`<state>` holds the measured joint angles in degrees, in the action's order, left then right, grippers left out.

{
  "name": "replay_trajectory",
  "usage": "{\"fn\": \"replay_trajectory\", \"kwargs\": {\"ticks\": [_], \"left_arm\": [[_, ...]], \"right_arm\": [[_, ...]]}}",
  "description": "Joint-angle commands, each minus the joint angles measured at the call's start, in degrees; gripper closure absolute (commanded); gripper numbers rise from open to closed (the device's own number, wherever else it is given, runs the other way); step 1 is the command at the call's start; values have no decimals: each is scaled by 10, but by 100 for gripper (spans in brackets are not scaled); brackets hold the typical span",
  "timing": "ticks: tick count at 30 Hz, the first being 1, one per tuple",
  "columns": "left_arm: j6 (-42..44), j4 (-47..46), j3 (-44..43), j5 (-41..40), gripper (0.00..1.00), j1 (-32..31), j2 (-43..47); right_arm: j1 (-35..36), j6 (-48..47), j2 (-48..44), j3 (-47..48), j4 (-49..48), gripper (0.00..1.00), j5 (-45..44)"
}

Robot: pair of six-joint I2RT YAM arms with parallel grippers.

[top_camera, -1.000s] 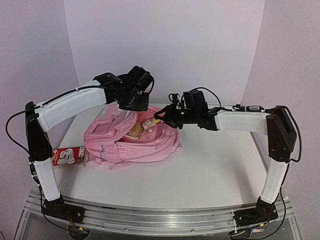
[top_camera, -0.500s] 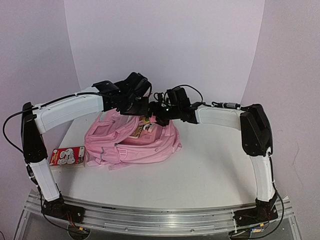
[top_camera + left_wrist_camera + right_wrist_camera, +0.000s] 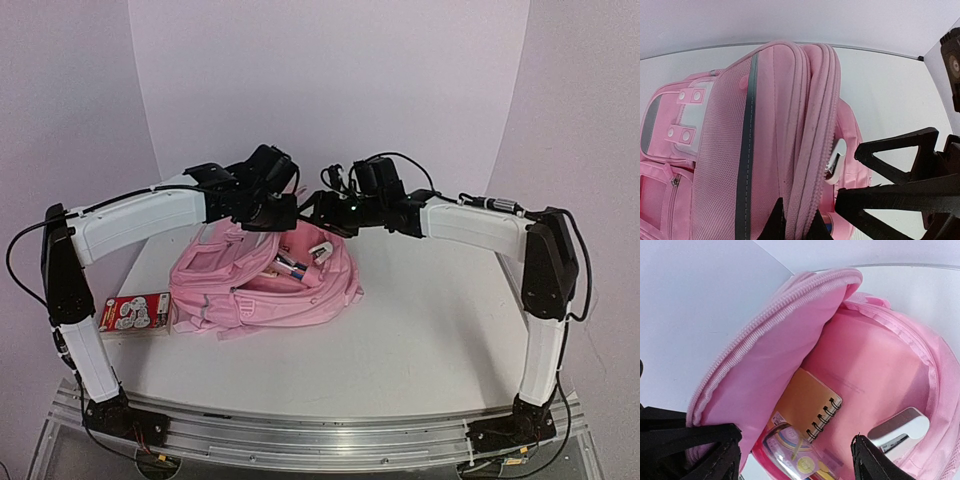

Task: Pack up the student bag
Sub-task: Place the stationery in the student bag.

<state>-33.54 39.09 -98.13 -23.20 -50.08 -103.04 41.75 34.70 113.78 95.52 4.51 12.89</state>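
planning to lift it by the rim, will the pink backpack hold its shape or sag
Probably sags: the student bag is soft fabric, and its flap only stands where the left gripper pinches the zip rim. Contents may slide: a spiral notebook lies loose inside.

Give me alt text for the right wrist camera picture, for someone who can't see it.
Looking into the open pink student bag: a brown spiral notebook, a colourful flat item and a white clip-like object lie inside. The right gripper hangs open at the opening, holding nothing.
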Motion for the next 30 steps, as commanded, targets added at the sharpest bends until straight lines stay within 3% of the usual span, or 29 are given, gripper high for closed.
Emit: {"fn": "replay_trajectory", "kwargs": {"ticks": [1, 7, 12, 18, 24, 28, 30], "left_arm": [[5, -100, 4, 37, 97, 0, 45], [16, -113, 17, 61, 98, 1, 35], [19, -106, 9, 71, 100, 3, 15], [24, -102, -10, 87, 100, 3, -1], [29, -116, -13, 107, 100, 3, 10], [26, -123, -11, 103, 100, 4, 17], [19, -123, -8, 97, 100, 3, 17]], "right_arm": [[-1, -23, -16, -46, 22, 27, 13], [-1, -103, -88, -148, 41, 23, 36], [2, -157, -98, -183, 37, 22, 155], [3, -163, -25, -123, 49, 26, 148], [13, -130, 37, -40, 52, 49, 187], [41, -118, 89, 38, 48, 51, 168], [49, -92, 126, 87, 41, 56, 177]]}}
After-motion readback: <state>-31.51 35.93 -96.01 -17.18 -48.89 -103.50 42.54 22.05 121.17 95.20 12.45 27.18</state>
